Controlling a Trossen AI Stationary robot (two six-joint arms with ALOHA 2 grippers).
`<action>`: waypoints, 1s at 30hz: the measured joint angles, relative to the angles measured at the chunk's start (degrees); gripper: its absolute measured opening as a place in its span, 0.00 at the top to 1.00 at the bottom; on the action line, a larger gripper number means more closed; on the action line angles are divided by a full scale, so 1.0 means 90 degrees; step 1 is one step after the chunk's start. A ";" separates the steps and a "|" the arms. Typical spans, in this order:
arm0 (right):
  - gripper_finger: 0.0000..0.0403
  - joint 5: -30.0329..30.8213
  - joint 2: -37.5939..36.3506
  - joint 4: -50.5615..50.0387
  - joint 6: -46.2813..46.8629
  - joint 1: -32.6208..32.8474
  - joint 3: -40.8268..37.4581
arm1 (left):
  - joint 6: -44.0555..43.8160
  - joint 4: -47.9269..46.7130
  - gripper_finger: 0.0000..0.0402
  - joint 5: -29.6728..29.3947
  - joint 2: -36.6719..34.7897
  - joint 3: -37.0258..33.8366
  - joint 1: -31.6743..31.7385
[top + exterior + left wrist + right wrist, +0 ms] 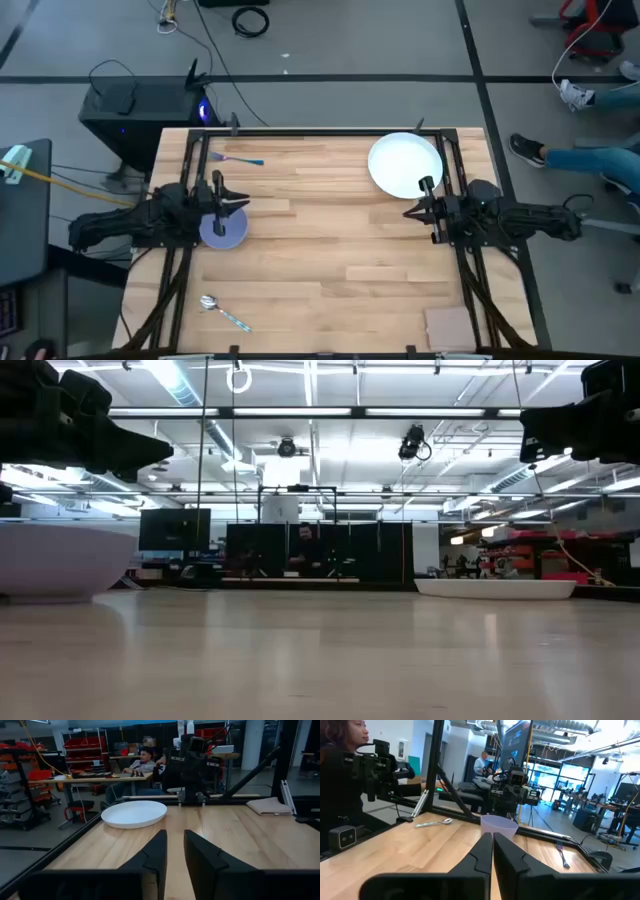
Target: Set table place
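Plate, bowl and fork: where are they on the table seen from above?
white plate [404, 165], high view, on the middle of its face.
lavender bowl [228, 233], high view, on the rim part showing beside the left arm.
fork [238, 159], high view, on its handle near the head.

My table [330, 230]: pale wood planks, black rails along the edges. Landmark is the white plate [405, 165], lying at the far right corner. Fork [237, 158] lies well to the plate's left, near the far edge. Lavender bowl [224, 231] sits nearer and left of the plate. Spoon [223, 311] lies at the near left corner. A tan cloth [450, 327] lies at the near right corner, straight toward me from the plate.
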 joint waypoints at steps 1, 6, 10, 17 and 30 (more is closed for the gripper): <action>0.95 0.0000 0.0000 0.0000 0.0000 0.0000 0.0000 | 0.0000 0.0000 0.82 0.0002 0.0002 0.0000 -0.0002; 0.95 0.0000 -0.0001 0.0000 0.0000 -0.0001 0.0000 | 0.0000 0.0001 0.83 0.0001 0.0000 0.0001 -0.0001; 0.95 0.0000 0.0000 0.0000 -0.0001 -0.0002 0.0000 | 0.0000 0.0002 0.83 0.0002 0.0002 0.0000 0.0000; 0.95 0.0000 -0.0001 0.0000 -0.0002 -0.0002 0.0000 | 0.0000 0.0002 0.81 0.0001 0.0001 0.0000 -0.0001; 0.95 0.0000 -0.0001 0.0000 -0.0002 -0.0001 0.0000 | 0.0000 0.0001 0.83 0.0002 0.0000 0.0001 -0.0001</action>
